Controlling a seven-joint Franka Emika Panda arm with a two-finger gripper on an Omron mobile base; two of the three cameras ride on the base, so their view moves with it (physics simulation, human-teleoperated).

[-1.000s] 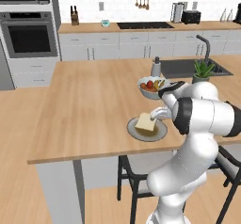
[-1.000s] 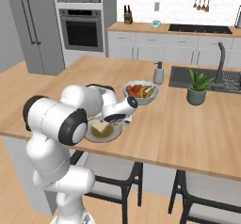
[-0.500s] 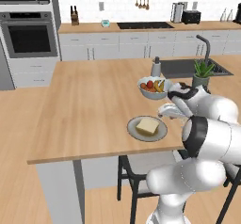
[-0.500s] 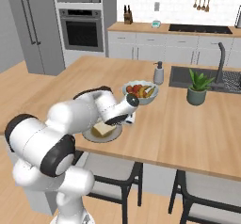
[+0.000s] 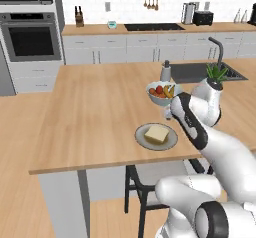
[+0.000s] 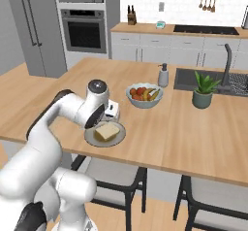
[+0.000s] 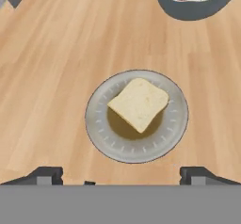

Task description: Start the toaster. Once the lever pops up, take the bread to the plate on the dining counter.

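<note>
We have the bread [image 7: 139,103] lying flat on the plate [image 7: 101,136] on the dining counter [image 7: 56,68], our gripper [image 7: 121,173] spread wide and empty above, so only a careless downward swing could knock it

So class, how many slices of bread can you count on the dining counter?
1. The pale tan square bread slice lies on the round grey-green plate, near the white fruit bowl. No others show, and little there could hide one.

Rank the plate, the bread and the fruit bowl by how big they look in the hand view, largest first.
1. Plate, the widest thing seen whole.
2. Bread, lying well inside the plate's rim.
Fruit bowl: cut off by the top edge and farther away, so unranked.
</note>
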